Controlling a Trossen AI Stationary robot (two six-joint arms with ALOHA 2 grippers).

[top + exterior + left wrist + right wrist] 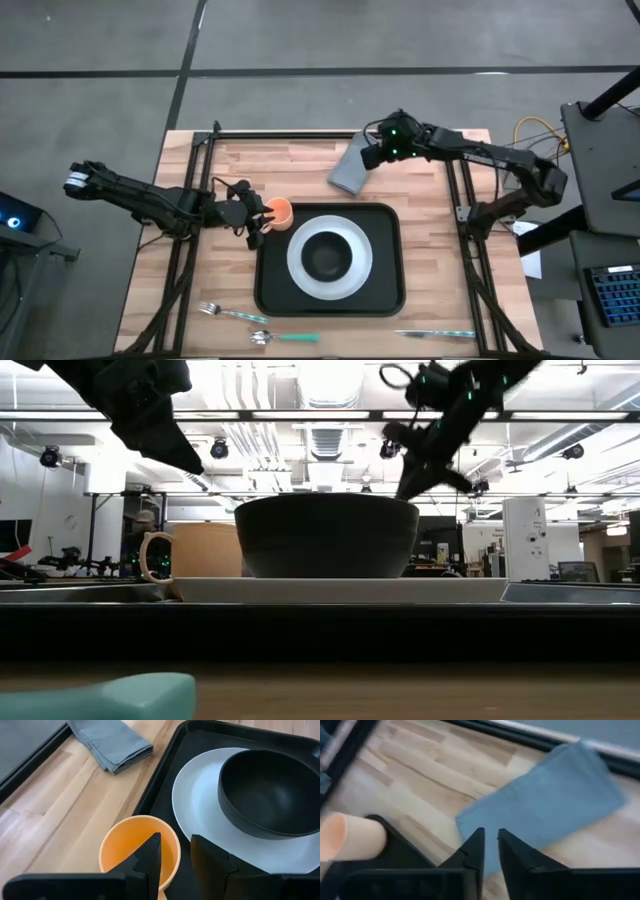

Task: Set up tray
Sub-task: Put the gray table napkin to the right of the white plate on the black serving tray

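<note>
The left pincer hovers above the orange cup at the tray's far-left corner, probably to set it inside. The plate and bowl sit centred, leaving room. The right pincer, nearly closed, hovers over the grey napkin on the counter, likely next.

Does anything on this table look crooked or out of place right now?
Mostly tidy. The grey napkin lies askew on bare wood beyond the tray, under the right gripper. The left gripper hovers above the orange cup at the tray's corner. Nothing spilled.
</note>
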